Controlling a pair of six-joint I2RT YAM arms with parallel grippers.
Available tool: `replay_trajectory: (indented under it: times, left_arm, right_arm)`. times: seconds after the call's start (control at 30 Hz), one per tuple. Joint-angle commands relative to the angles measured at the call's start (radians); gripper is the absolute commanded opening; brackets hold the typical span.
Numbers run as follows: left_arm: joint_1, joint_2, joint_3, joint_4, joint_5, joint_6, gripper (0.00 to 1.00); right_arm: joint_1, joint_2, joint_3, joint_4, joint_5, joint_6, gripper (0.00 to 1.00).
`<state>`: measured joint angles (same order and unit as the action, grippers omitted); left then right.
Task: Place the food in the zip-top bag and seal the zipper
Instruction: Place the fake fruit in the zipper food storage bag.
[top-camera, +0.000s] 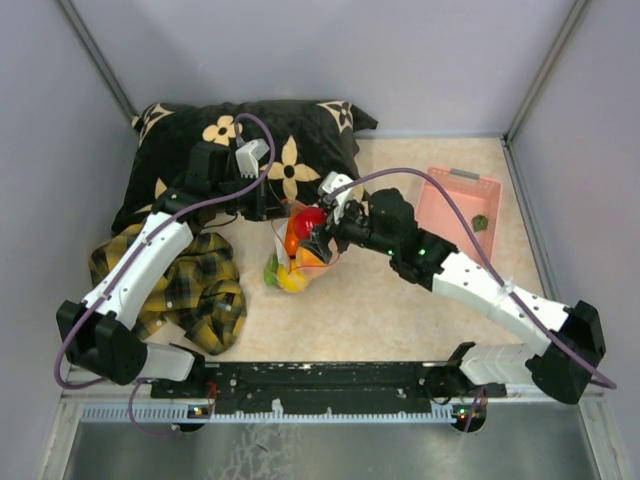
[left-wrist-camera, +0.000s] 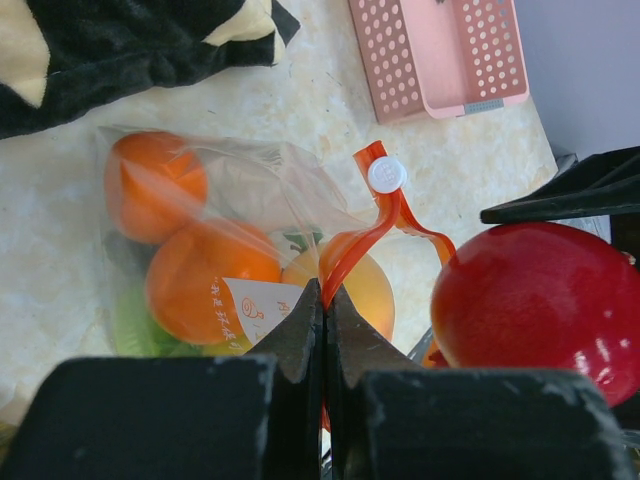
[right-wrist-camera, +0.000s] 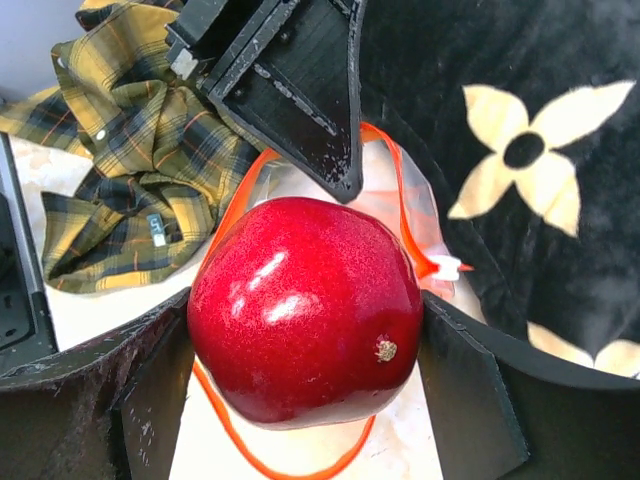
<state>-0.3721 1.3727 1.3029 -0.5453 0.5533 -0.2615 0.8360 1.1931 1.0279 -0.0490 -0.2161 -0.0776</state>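
right wrist view: the red apple (right-wrist-camera: 305, 310) is clamped between the wide-set fingers of the right gripper (right-wrist-camera: 300, 350), just at the mouth of the zip-top bag (left-wrist-camera: 250, 190). inside the bag lie two oranges (left-wrist-camera: 155, 185), a lemon (left-wrist-camera: 365, 285) and a green piece (left-wrist-camera: 135, 325). the left gripper (left-wrist-camera: 322, 292), fingers pressed together, pinches the bag's zipper (left-wrist-camera: 365, 235). seen from the top, a black flowered pillow (top-camera: 250, 150) lies behind the bag, a plaid cloth (top-camera: 195, 285) to its left, and a pink basket (top-camera: 462, 205) holding one small dark piece (top-camera: 481, 222) to its right.
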Motion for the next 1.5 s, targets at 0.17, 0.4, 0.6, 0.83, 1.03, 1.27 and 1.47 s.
replay_trajectory:
  times: [0.17,0.4,0.6,0.83,1.03,1.27,1.47]
  left_arm:
    - [0.007,0.011,-0.002,0.032,0.043,0.007,0.0]
    - [0.007,0.012,-0.002,0.034,0.049,0.008,0.0]
    - [0.004,0.009,0.001,0.032,0.054,0.012,0.0]
    - [-0.001,0.006,0.002,0.033,0.071,0.019,0.0]
    - [-0.005,0.006,0.001,0.033,0.075,0.019,0.0]
    - [-0.004,0.003,0.001,0.033,0.064,0.016,0.0]
    - [-0.005,0.002,0.0,0.033,0.061,0.016,0.0]
  right_arm:
    - [0.012,0.076,-0.015,0.157,-0.132,-0.226,0.58]
    - [0.013,0.1,-0.026,0.115,-0.167,-0.403,0.63]
    - [0.012,0.165,0.015,0.05,-0.087,-0.498,0.69]
    - [0.014,0.2,0.034,0.108,0.025,-0.487,0.91]
    - [0.015,0.201,0.056,0.118,-0.015,-0.449,0.96]
    - [0.014,0.151,0.097,0.002,-0.001,-0.387,0.99]
    - [0.014,0.069,0.109,-0.101,0.023,-0.309,0.97]
